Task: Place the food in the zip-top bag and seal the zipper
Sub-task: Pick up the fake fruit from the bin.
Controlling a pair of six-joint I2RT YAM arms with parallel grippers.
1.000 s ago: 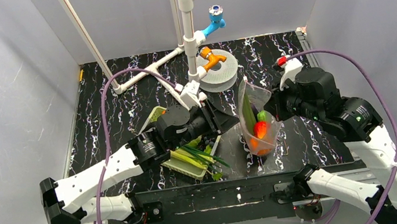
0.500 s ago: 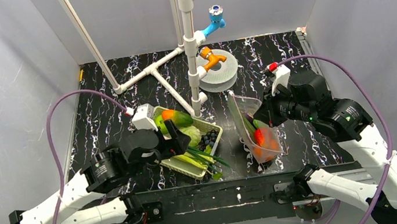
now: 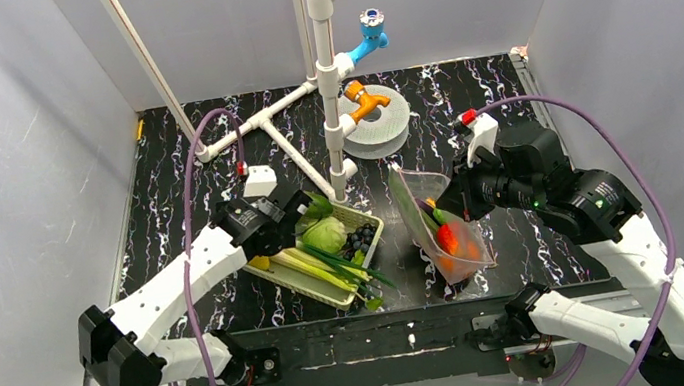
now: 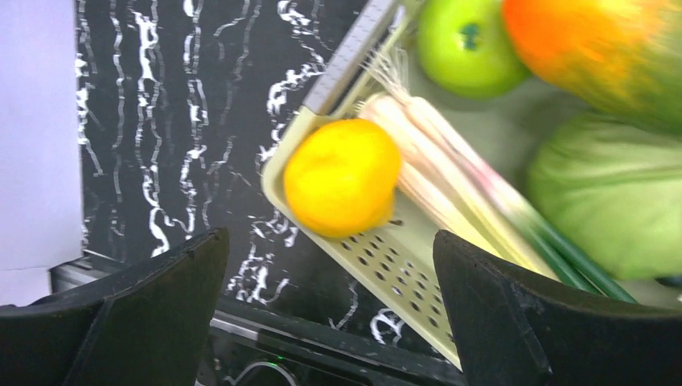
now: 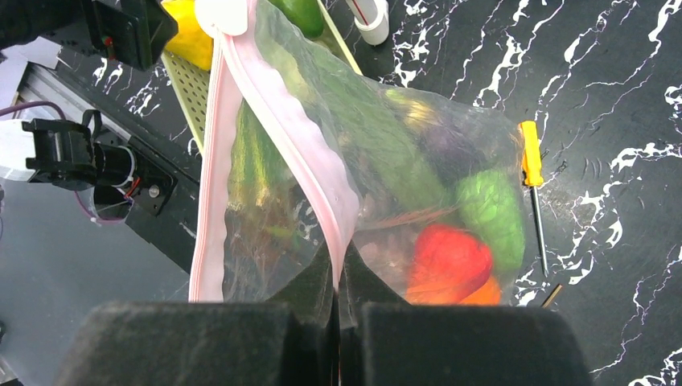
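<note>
The clear zip-top bag [image 3: 441, 229] hangs mouth-up right of centre. My right gripper [image 5: 339, 277] is shut on one lip of its pink zipper [image 5: 299, 141]; the other lip [image 5: 209, 209] hangs apart, so the mouth gapes. Inside lie a red piece [image 5: 447, 257], a bumpy green piece [image 5: 489, 213] and an orange fruit [image 5: 476, 294]. My left gripper [image 4: 330, 245] is open and empty, hovering over the near-left corner of the pale green basket [image 4: 394, 261], just above a yellow round fruit [image 4: 342, 177]. From above, the left gripper [image 3: 282, 213] sits at the basket's left end.
The basket [image 3: 336, 293] also holds leeks [image 4: 454, 173], a cabbage [image 4: 615, 197], a green apple [image 4: 462, 44] and an orange-green mango [image 4: 599, 40]. A yellow-handled screwdriver [image 5: 531, 173] lies beside the bag. White pipes [image 3: 299, 164] and a grey spool [image 3: 381, 122] stand behind.
My left gripper opened, pulled away from the bag and swung left to the basket's corner. The right gripper kept its hold while the bag tilted slightly.
</note>
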